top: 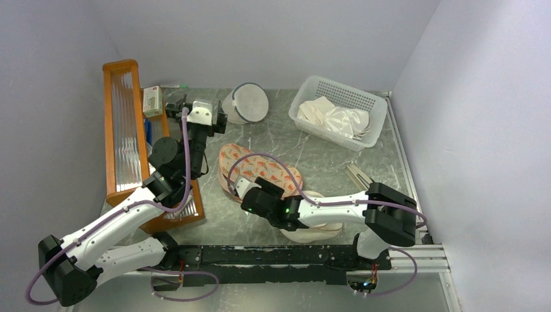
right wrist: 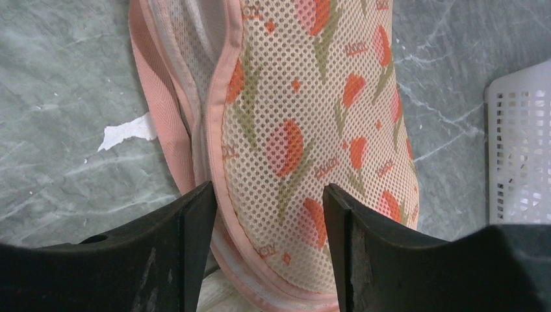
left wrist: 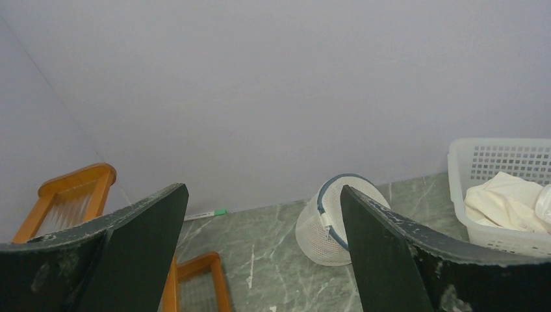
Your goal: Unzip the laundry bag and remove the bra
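The peach laundry bag (top: 256, 168) with red-orange print and pink trim lies flat on the green marble table, mid-scene. In the right wrist view the laundry bag (right wrist: 305, 130) fills the centre, its pink edge showing layered trim and pale lining at the left. My right gripper (right wrist: 268, 214) is open, its jaws straddling the bag's near lobe just above it; from above the right gripper (top: 242, 188) sits at the bag's near edge. My left gripper (left wrist: 263, 214) is open and empty, raised at the back left (top: 211, 116). The bra is hidden.
A white mesh dome bag (top: 249, 103) with a blue zipper lies at the back. A white basket (top: 338, 110) with white cloth stands back right. A wooden washboard frame (top: 123, 136) runs along the left. A round cream pouch (top: 321, 224) lies under my right arm.
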